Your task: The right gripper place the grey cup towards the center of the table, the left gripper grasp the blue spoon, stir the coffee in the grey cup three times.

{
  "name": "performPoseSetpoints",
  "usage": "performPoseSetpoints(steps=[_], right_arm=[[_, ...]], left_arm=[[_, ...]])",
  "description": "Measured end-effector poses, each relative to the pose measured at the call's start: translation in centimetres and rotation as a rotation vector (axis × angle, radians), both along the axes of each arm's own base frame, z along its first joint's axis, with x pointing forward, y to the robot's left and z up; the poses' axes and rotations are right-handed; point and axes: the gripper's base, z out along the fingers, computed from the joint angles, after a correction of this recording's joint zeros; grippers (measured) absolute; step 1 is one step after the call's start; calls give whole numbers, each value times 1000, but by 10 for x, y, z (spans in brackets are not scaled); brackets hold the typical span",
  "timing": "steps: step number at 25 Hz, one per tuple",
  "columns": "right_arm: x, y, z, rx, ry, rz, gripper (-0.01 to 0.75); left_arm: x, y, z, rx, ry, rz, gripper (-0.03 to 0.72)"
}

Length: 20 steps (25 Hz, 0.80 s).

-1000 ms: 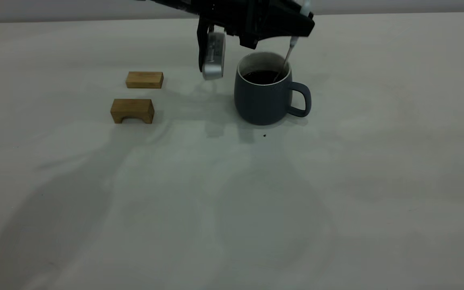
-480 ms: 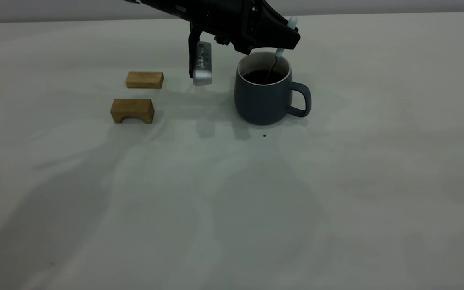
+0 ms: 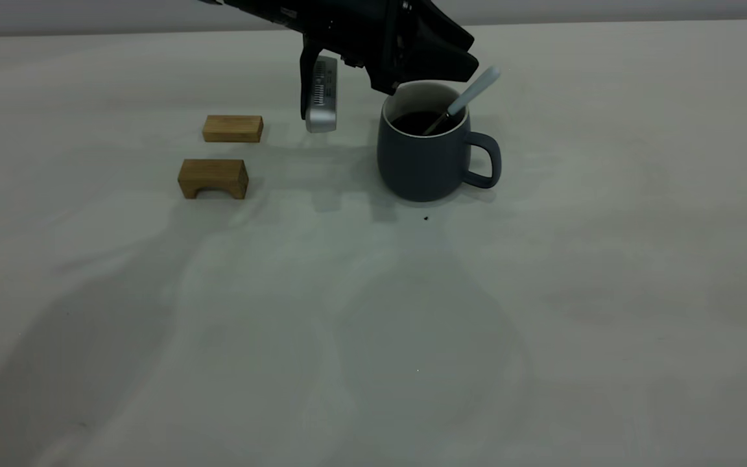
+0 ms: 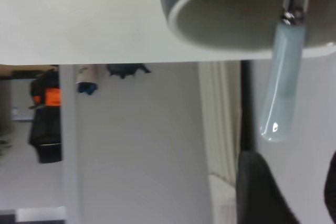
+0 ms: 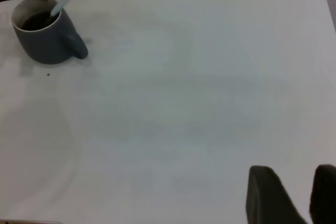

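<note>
The grey cup (image 3: 422, 162) stands upright on the table (image 3: 373, 324), handle to the right, with dark coffee (image 3: 415, 121) inside. The blue spoon (image 3: 474, 91) leans free against the cup's right rim, bowl in the coffee, pale handle sticking up to the right. My left gripper (image 3: 391, 81) hovers open just above and behind the cup's right side, holding nothing. Its wrist view shows the spoon (image 4: 281, 77) loose between the left gripper (image 4: 296, 182) and the cup (image 4: 210, 3). My right gripper (image 5: 294, 182) is out of the exterior view, far from the cup (image 5: 44, 45), open and empty.
Two brown wooden blocks lie left of the cup: a flat one (image 3: 233, 128) and an arched one (image 3: 213, 178) nearer the front. A tiny dark speck (image 3: 425, 218) sits just in front of the cup.
The left gripper has let go of the spoon, which tipped over to rest on the cup's right rim. The gripper has shifted slightly left and down.
</note>
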Motion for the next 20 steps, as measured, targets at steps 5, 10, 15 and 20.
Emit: performPoseSetpoints(steps=[5, 10, 15, 20], right_arm=[[0, 0, 0, 0, 0, 0, 240], [0, 0, 0, 1, 0, -1, 240], [0, 0, 0, 1, 0, -1, 240], [0, 0, 0, 1, 0, -1, 240]], left_arm=[[-6, 18, 22, 95, -83, -190, 464], [-17, 51, 86, 394, -278, -535, 464], [-22, 91, 172, 820, -640, -834, 465], [-40, 117, 245, 1051, -986, -1146, 465]])
